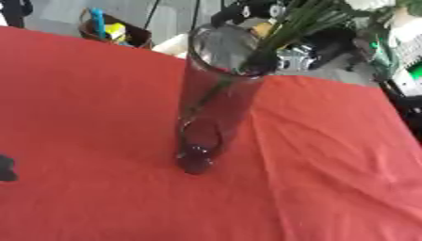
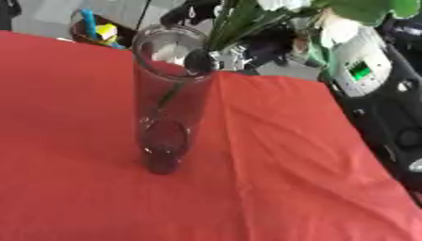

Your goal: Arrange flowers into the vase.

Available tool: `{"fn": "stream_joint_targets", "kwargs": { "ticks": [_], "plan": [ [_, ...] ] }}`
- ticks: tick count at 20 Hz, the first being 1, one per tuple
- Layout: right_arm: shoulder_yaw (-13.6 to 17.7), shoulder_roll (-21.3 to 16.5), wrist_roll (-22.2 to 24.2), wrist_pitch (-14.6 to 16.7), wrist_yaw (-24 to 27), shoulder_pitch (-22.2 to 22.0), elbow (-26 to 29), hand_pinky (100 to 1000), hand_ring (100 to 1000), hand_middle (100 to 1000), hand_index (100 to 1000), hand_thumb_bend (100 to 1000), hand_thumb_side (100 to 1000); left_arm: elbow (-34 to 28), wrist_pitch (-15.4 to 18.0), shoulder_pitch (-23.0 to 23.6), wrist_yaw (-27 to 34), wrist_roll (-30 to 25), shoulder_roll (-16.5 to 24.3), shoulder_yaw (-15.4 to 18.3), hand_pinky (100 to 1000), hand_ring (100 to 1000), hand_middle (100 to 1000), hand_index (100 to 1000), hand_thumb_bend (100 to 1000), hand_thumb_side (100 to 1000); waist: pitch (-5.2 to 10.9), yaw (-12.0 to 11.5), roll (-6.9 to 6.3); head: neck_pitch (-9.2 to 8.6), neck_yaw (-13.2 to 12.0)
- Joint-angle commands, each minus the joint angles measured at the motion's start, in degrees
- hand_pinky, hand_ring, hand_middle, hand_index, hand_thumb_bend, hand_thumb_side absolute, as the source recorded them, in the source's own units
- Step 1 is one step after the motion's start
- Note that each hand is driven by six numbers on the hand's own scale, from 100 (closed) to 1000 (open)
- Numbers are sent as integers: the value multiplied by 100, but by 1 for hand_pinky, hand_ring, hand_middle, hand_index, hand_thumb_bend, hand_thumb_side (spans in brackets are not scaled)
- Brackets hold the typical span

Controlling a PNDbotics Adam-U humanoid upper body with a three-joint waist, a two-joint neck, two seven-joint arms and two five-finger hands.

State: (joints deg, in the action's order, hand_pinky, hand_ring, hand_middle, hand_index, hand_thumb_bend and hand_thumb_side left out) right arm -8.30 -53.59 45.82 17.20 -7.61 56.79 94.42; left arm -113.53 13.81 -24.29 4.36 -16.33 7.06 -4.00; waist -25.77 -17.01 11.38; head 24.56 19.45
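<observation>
A tall clear glass vase (image 1: 206,103) stands upright a little left of the middle of the frame on a table covered with a red cloth (image 1: 329,179). The cloth has soft creases running down the right half of the frame. The vase narrows towards its base, with a round open mouth near the top centre and a thick, darker base resting on the cloth. A bunch of flowers (image 2: 247,19) leans in from the upper right, its long green stems (image 1: 301,23) slanting down to the right side of the vase's rim. One thin stem shows through the glass, running down inside the upper part of the vase. In the right eye view, white blooms and broad green leaves (image 2: 371,9) sit at the top edge. A dark shape (image 1: 262,61) sits against the stems right at the rim; it may be the robot's right hand, but it is too blurred to tell, and whether any fingers are closed on the stems cannot be made out. At the far left edge, low in the left eye view, a small dark shape (image 1: 6,168) shows above the cloth, too little of it to name. Beyond the table's far edge, at upper left, a brown basket (image 1: 111,30) holds blue and yellow items.
</observation>
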Motion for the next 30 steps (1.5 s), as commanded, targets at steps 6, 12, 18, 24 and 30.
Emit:
{"fn": "stream_joint_targets", "kwargs": {
  "ticks": [6, 12, 18, 24, 30],
  "plan": [
    [145, -293, 521, 40, 119, -21, -38, 933, 1000, 904, 995, 331, 1000, -106, -20, -29, -20, -30, 90, 30, 542, 615, 822, 778, 100, 984, 145, 45, -22, -57, 7],
    [203, -316, 530, 35, 255, -23, -32, 931, 1000, 906, 1000, 353, 1000, -106, -31, -29, -18, -45, 80, 19, 542, 615, 822, 777, 100, 983, 159, 49, -17, -63, -11],
    [251, -337, 306, 50, 267, -53, -22, 926, 1000, 902, 1000, 397, 1000, -106, -43, -30, -9, -53, 79, 21, 542, 616, 823, 777, 100, 984, 173, 43, -9, -75, -15],
    [243, -353, 106, 111, 530, -63, 47, 933, 1000, 890, 1000, 419, 1000, -106, -63, -21, -27, -106, 74, 20, 543, 617, 824, 775, 100, 984, 175, 50, -9, -71, -13],
    [297, -410, 76, 123, 813, -83, 67, 935, 1000, 886, 1000, 403, 1000, -106, -73, -13, -21, -131, 76, 24, 543, 618, 825, 774, 100, 983, 205, 72, -20, -51, -28]
  ]
}}
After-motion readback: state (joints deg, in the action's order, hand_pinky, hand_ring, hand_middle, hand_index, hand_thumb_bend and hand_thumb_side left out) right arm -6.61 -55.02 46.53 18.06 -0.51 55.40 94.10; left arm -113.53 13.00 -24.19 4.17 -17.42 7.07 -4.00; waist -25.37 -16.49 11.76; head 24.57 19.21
